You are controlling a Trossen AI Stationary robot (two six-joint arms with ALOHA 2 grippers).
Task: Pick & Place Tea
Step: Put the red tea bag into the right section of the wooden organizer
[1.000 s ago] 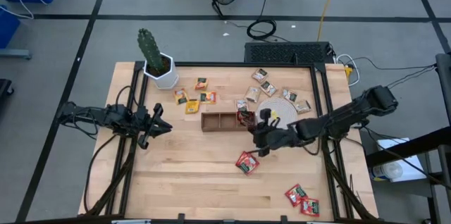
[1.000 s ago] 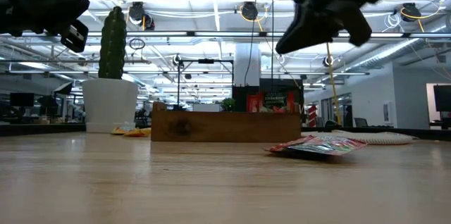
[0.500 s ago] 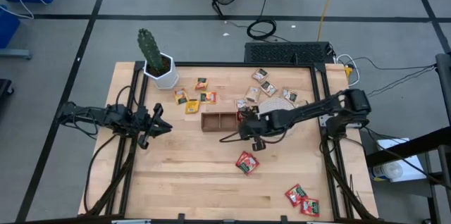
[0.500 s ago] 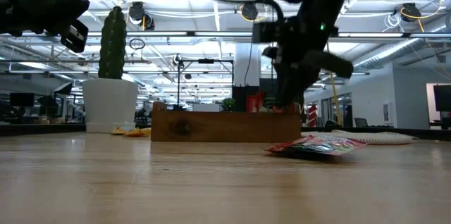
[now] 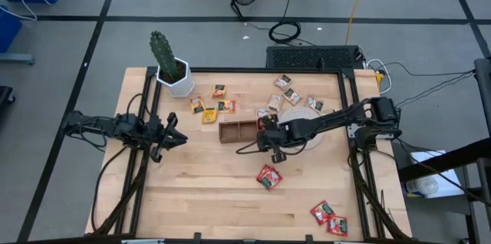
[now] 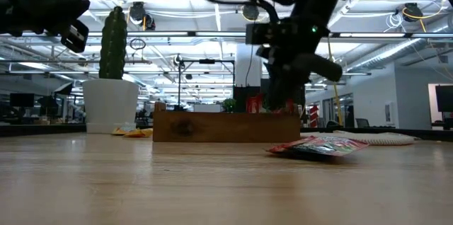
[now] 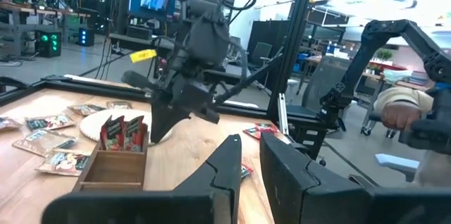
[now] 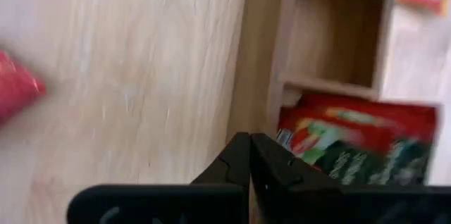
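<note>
Right gripper (image 5: pixel 270 138), fingers closed and empty (left arm idle), hovers by the tray (image 5: pixel 238 131); next, fetch another sachet (image 5: pixel 268 176).

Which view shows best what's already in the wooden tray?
The left wrist view: red sachets stand upright in the wooden tray end compartment, the next one bare. The right wrist view shows them close but blurred; the high view has the right gripper overhead; the low view shows only tops.
</note>
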